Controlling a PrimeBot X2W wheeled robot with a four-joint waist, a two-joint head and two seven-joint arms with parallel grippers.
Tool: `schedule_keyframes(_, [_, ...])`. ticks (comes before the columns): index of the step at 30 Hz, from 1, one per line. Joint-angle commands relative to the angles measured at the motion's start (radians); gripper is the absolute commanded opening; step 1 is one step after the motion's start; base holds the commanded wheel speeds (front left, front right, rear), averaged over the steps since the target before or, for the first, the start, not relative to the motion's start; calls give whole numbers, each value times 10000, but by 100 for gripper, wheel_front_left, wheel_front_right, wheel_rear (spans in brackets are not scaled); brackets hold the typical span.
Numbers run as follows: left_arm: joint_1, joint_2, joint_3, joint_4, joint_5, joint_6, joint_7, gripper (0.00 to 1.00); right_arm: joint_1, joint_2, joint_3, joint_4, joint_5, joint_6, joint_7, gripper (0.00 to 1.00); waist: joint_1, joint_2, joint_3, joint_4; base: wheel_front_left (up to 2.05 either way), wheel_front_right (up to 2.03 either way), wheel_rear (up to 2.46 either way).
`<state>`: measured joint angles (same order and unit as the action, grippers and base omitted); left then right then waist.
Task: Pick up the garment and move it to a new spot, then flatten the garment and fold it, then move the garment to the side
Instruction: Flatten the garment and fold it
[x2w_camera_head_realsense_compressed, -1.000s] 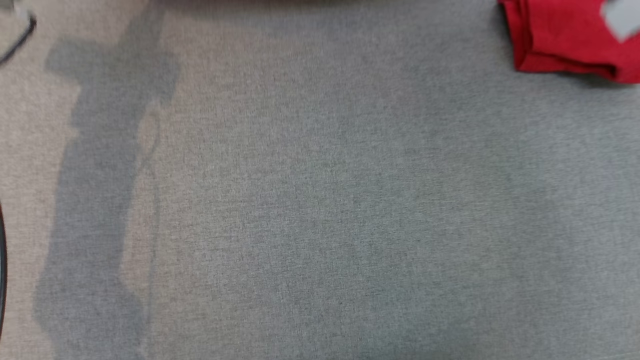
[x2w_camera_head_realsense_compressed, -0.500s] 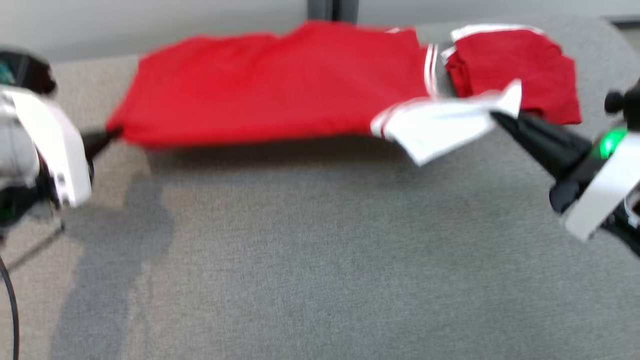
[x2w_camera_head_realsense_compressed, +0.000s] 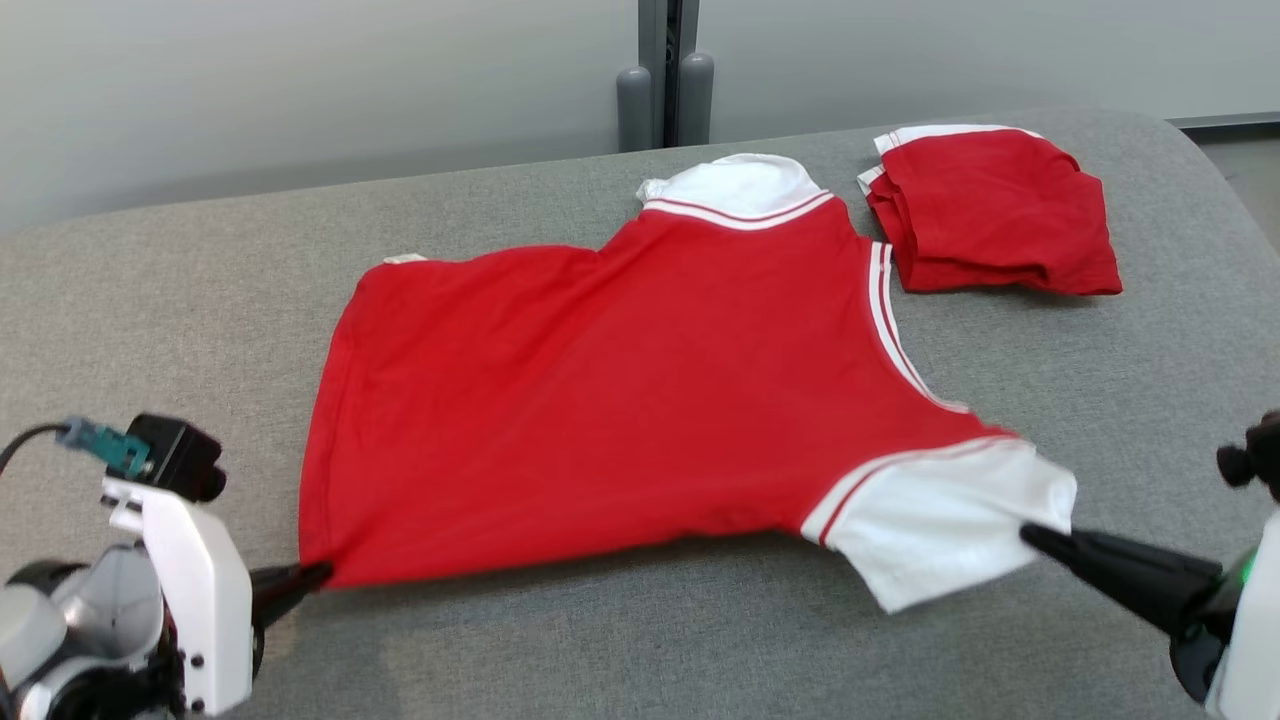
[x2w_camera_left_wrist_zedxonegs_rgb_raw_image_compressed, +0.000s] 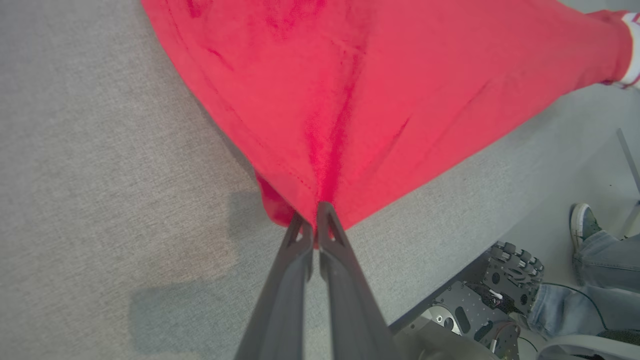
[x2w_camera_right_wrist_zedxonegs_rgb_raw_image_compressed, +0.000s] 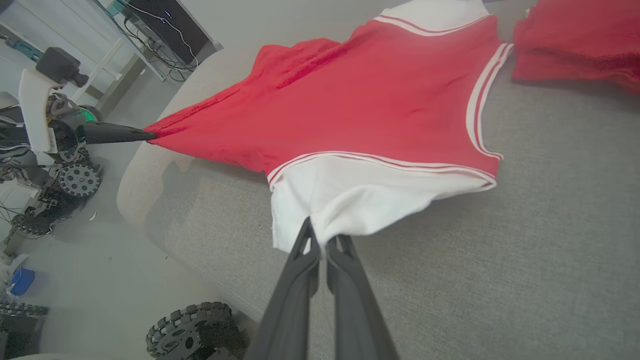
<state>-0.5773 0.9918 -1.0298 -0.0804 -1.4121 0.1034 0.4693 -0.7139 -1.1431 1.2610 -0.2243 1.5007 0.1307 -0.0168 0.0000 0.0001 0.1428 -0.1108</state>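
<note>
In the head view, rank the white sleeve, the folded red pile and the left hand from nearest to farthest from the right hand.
1. white sleeve, near right, pinched in the right hand.
2. folded red pile, far right, beyond the shirt.
3. left hand, near left, gripping the shirt's hem corner.

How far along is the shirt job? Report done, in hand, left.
Done: shirt picked up, spread over the grey surface. In hand: left hand shut on its hem corner, right hand on the white sleeve, stretching it flat. Left: folding, moving aside.
</note>
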Motion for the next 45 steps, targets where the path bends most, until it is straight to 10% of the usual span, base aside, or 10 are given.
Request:
schedule_keyframes(1, [179, 82, 12, -115, -78, 113, -104, 0, 198, -126, -9, -95, 69, 2, 88, 0, 0, -1, -9, -5, 0, 0, 0])
schedule_keyframes(31, [1365, 1354, -170, -2587, -875, 1087, 140, 0, 2016, -2068, 26, -2280, 1492, 2, 1755, 0, 0, -1, 308, 257, 0, 0, 0])
schedule_keyframes(45, [428, 947, 125, -2077, -1019, 1030, 903, 0, 684, -968, -503, -1213, 1643, 2, 1782, 0, 0, -1, 848, 149, 0, 0, 0])
